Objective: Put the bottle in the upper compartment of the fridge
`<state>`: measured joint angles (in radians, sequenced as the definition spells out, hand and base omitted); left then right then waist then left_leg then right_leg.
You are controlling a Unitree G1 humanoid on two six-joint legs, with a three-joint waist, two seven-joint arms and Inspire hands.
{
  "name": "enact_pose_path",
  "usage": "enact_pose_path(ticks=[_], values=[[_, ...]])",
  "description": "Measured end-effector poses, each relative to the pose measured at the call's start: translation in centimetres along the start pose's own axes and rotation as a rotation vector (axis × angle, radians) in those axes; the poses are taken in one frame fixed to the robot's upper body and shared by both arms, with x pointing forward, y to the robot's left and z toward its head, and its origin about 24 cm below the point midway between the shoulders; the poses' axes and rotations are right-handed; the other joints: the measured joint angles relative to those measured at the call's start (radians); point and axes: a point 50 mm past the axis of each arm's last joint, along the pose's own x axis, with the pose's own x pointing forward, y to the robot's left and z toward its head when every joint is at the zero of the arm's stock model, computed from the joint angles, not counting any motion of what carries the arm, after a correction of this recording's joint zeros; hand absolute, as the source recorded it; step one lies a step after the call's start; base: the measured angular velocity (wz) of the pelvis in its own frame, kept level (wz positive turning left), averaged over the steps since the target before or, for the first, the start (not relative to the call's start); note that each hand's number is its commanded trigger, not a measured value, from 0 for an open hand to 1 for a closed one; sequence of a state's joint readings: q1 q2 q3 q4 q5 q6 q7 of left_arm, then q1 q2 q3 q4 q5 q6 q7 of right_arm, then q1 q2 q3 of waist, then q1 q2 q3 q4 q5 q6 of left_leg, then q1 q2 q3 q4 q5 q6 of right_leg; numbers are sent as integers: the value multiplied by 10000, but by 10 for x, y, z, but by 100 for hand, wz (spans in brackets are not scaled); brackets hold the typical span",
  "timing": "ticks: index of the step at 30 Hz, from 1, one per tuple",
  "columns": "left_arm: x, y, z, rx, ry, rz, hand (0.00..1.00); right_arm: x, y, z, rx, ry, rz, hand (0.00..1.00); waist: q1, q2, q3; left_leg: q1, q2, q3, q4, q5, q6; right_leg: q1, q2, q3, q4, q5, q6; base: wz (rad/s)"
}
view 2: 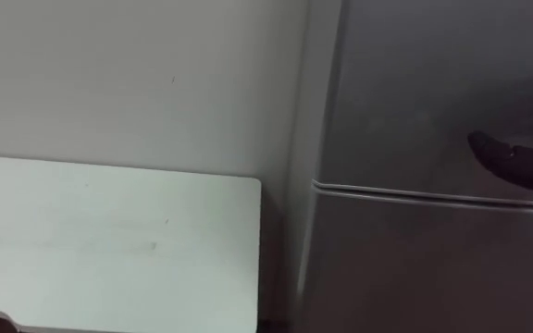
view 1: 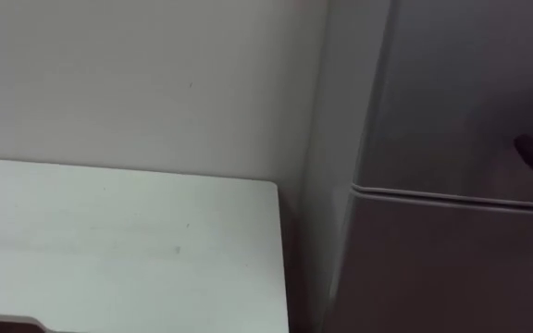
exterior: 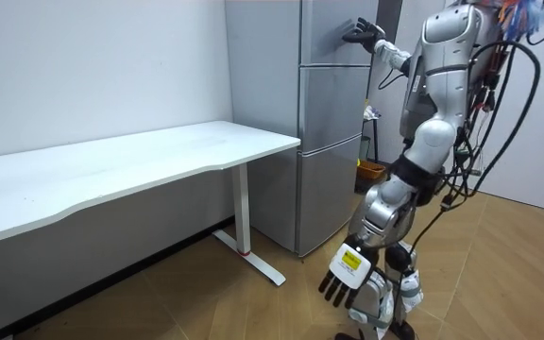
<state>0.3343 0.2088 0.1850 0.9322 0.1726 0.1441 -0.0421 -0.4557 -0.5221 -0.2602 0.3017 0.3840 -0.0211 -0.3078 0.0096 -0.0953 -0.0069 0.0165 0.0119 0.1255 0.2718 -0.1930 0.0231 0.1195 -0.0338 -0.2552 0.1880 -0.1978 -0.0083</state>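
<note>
While the left hand [exterior: 343,283] hangs open and low, the right hand [view 2: 516,165] is laid straight-fingered on the upper door [view 2: 415,83], the seam [view 2: 405,192] just at 6 o'clock.

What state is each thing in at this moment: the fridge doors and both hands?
Upper fridge door: shut.
Door below it: shut.
Right hand: open, fingers extended at the upper door.
Left hand: open, hanging low, holding nothing.
</note>
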Motion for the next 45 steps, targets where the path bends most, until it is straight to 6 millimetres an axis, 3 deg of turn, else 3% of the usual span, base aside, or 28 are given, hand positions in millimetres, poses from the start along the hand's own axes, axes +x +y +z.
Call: enact_pose_path(ticks=[6,14,18,24,34,39,41,45], values=[[-2,3,2,-60,-205,63,0,3,-5,-2,-317,198,-351,0,56,-29,-83,-106,-99,-264,21,98,78,-13,-94,-233,48,20,60,12],[-5,5,-3,-7,-235,129,0,6,-10,-6,-596,474,-661,0,188,-141,-44,-143,-147,-362,24,162,52,-24,-86,-269,71,56,81,3],[-5,5,-3,-4,-240,130,0,7,-12,-6,-474,521,-916,0,194,-138,-40,-159,-201,-477,27,194,65,-25,-162,-511,168,17,69,10],[-5,7,-2,-22,-285,171,0,7,-14,-1,505,488,-1280,0,192,-109,-34,-241,-245,-561,14,247,96,-93,-156,-453,157,33,109,4],[-6,9,-4,-257,-604,728,0,6,-21,22,2081,-121,-2162,0,-287,94,-53,-261,-271,-617,-186,309,165,-115,-159,-468,-38,127,80,3],[-7,12,-4,-437,-690,1037,0,-2,-45,16,2650,137,-3014,0,-368,47,-50,-16,-286,-434,-522,326,133,23,-137,-337,-190,99,65,-5],[-7,10,-3,-482,-740,1186,0,-6,-60,14,2656,168,-3764,0,-629,48,-29,-68,-350,-469,-515,323,128,44,-147,-435,-227,98,67,7],[-7,12,0,-510,-909,1591,0,-16,-89,8,3058,314,-5245,0,-821,56,-13,-21,-368,-456,-676,311,116,99,-146,-449,-339,90,77,-1]])
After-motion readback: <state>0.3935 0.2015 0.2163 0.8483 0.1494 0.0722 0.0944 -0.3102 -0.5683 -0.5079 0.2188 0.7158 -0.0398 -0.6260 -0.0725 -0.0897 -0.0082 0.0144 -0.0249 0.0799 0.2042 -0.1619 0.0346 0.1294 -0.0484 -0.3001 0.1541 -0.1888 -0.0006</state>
